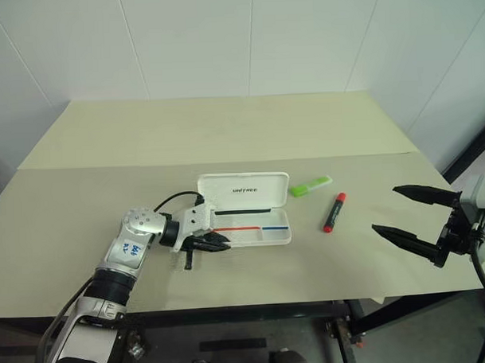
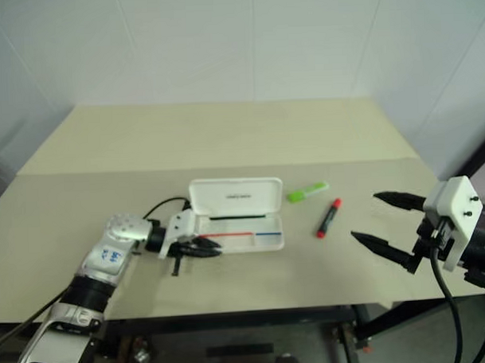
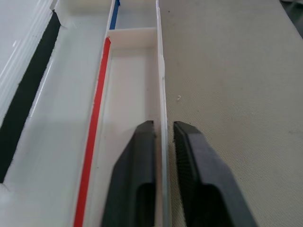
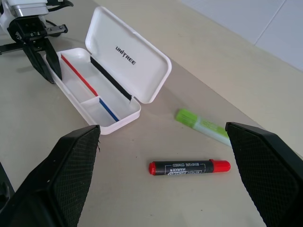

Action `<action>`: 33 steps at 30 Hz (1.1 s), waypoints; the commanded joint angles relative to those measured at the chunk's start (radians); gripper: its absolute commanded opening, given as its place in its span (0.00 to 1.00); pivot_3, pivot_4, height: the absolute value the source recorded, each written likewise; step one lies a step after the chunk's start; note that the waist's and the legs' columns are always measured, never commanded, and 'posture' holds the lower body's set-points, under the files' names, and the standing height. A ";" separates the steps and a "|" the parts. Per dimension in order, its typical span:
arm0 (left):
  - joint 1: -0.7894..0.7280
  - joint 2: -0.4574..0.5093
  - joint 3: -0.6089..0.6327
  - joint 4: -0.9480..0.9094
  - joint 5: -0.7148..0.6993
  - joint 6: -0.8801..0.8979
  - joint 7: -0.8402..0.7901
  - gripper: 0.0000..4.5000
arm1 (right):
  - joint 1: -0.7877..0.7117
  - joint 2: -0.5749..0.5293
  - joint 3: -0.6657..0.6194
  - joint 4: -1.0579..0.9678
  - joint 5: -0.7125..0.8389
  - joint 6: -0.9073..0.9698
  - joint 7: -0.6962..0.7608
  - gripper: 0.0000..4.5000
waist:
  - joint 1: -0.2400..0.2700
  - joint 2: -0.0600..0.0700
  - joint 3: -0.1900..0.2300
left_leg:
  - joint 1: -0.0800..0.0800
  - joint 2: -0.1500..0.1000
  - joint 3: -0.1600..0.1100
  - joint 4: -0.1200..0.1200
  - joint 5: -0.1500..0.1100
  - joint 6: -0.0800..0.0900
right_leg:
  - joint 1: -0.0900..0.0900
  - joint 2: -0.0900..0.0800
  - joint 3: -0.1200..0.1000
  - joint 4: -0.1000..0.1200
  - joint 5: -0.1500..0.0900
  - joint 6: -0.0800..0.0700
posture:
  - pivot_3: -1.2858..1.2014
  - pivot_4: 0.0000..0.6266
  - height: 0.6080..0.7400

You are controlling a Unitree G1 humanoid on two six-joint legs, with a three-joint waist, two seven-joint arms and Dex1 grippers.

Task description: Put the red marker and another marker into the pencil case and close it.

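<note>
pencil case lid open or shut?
Open. The pencil case lid stands raised behind the tray, and both compartments show, with no markers in them.

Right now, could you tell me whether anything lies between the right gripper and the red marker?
Nothing visible does: bare table separates the open right gripper from the red marker. The green highlighter lies beyond it.

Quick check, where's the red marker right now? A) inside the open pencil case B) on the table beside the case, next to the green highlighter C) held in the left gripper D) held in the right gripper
B: the red marker lies on the table, apart from the open pencil case, with the green highlighter nearby; the right gripper is open and holds nothing.
</note>
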 commanded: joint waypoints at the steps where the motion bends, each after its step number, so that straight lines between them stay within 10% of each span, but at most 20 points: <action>1: 0.012 0.019 0.005 -0.070 -0.050 0.006 -0.020 0.42 | -0.025 -0.020 -0.006 0.002 0.001 -0.020 0.013 1.00 | 0.000 0.000 0.000 | 0.000 0.000 0.000 0.000 0.000 0.000 | 0.000 0.000 0.000 0.000 0.000 0.000 | 0.52 0.24 1.00; 9: 0.066 0.066 0.003 -0.230 -0.136 0.080 -0.082 0.99 | -0.061 -0.023 0.025 0.026 -0.009 -0.027 0.030 1.00 | -0.001 0.000 0.000 | 0.000 0.000 0.000 -0.001 0.000 0.000 | 0.000 0.000 0.000 -0.001 0.000 -0.001 | 0.52 0.24 1.00; 18: 0.092 0.121 0.052 -0.382 -0.299 0.227 -0.119 0.99 | -0.097 0.004 0.082 0.031 -0.036 -0.016 -0.024 1.00 | -0.003 0.000 0.000 | 0.000 0.001 0.000 -0.001 0.000 0.000 | 0.000 0.000 0.000 -0.001 -0.001 -0.001 | 0.52 0.24 1.00; 33: -0.039 0.057 0.187 -0.012 -0.406 -0.023 -0.168 0.99 | -0.191 0.368 0.311 -0.065 -0.281 0.138 -0.666 1.00 | -0.004 0.000 0.000 | -0.001 0.000 0.001 -0.002 0.000 0.000 | -0.002 -0.001 0.000 -0.001 -0.001 -0.002 | 0.52 0.24 1.00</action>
